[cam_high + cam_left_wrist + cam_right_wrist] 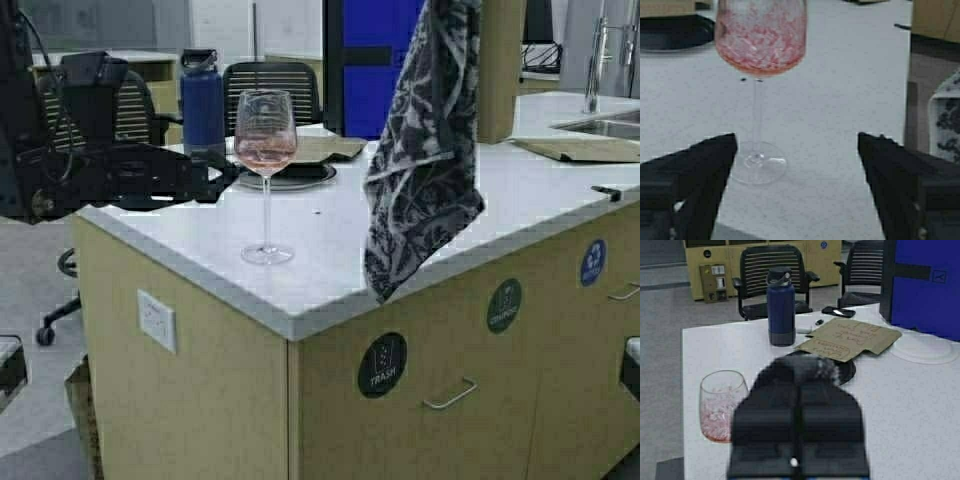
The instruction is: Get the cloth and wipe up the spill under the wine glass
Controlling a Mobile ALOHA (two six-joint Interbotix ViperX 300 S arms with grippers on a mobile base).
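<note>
The wine glass (265, 140) stands upright on the white counter (340, 270) near its front left corner, with pink residue in the bowl. It also shows in the left wrist view (760, 45) and the right wrist view (722, 405). My left gripper (228, 172) is open and empty just left of the glass at stem height; in its own view (797, 145) the glass foot lies by one finger (695, 170). The black and white floral cloth (425, 150) hangs limp above the counter, right of the glass. My right gripper (799, 385) is shut on the cloth's top and is out of the high view.
A blue bottle (203, 100), a black plate (290, 177) and cardboard (325, 148) lie behind the glass. A blue box (375, 60) stands at the back. A sink (610, 125) is at the far right. The counter's front edge and left corner are close to the glass.
</note>
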